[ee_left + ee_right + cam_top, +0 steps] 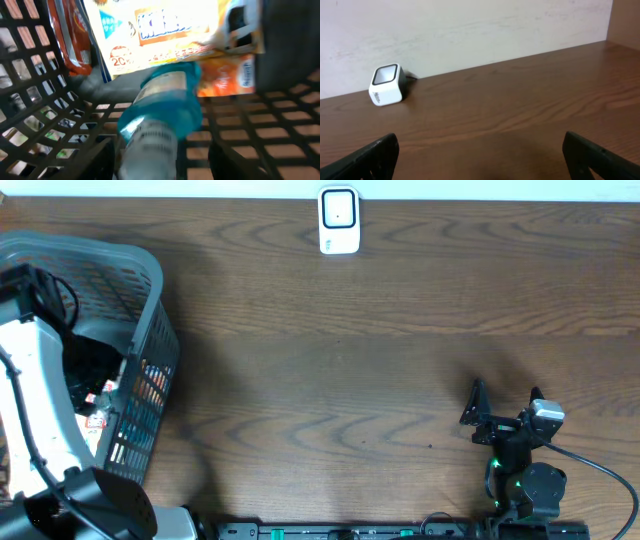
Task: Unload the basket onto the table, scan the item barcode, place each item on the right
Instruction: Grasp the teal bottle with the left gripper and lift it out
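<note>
Left claw (160,156) is down inside the grey plastic basket (150,285) at the bench's (350,360) left end, jaws standing apart on either side of the blue bottle (160,107), with no contact I can make out. The bottle lies on its side against the lattice wall, rounded, glossy and translucent with a pale paper label, so it looks liable to roll or squirt out of an off-centre pinch. A crinkly yellow snack packet (170,30) lies right behind it and could be dragged along, and the fingertips could snag the open grid. Right claw (480,140) hangs wide open and empty over the woodgrain, and the boxy white scanner (339,220) sits well away at the far edge.
</note>
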